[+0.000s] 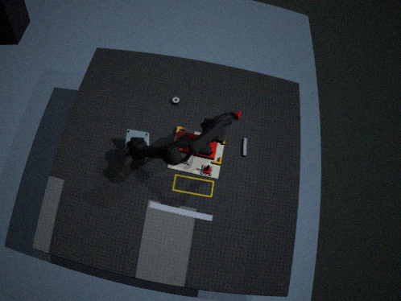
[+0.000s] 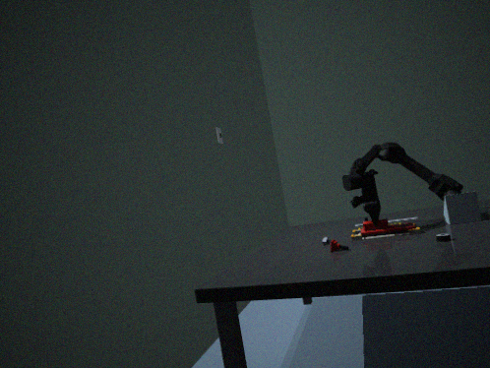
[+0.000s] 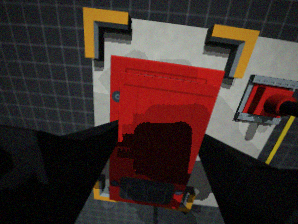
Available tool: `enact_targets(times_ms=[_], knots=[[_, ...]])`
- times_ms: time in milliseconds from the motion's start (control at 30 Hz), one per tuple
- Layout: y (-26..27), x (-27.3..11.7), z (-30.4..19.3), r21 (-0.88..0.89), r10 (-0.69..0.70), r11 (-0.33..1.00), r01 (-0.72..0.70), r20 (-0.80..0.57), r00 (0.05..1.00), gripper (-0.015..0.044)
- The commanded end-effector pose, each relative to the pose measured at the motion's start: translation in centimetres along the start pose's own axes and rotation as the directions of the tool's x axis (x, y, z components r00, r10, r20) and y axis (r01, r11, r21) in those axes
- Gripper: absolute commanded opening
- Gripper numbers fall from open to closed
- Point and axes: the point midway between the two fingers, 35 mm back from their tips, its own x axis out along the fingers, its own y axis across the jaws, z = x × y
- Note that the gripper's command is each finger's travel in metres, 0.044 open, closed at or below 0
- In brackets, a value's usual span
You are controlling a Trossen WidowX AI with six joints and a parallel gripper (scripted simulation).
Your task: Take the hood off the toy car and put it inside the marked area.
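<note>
The red toy car (image 2: 403, 227) (image 1: 183, 138) sits on a pale board, partly hidden by the arm in the top view. Its hood (image 3: 165, 92) is a flat red panel seen from above in the wrist view, at the car's front. My gripper (image 3: 159, 130) (image 2: 375, 221) points down and is shut on the hood, one finger along each long side. The hood appears low at the car; I cannot tell any gap beneath it. The marked area (image 1: 192, 193) is a yellow outline beside the board; one line of it (image 3: 280, 140) shows at the wrist view's right.
Yellow corner brackets (image 3: 90, 32) (image 1: 217, 161) stand around the car. A small red part in a grey frame (image 3: 260, 100) (image 1: 207, 170) sits between car and marked area. A red piece (image 1: 238, 115) (image 2: 336, 245), a pale bar (image 1: 244, 146) and a ring (image 1: 175, 100) lie farther out.
</note>
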Motion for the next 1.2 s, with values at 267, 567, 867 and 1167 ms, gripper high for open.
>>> enact_targets(times_ms=[267, 567, 867, 1167], knots=[[0.1, -1.1, 0.1, 0.002, 0.004, 1.000, -0.004, 0.003, 1.000, 0.0000], [0.1, -1.7, 0.0, 0.002, 0.005, 1.000, -0.005, 0.002, 1.000, 0.0000], [0.1, -2.3, 0.0, 0.002, 0.005, 1.000, -0.005, 0.002, 1.000, 0.0000], [0.1, -5.4, 0.1, 0.002, 0.006, 1.000, -0.006, 0.002, 1.000, 0.0000]])
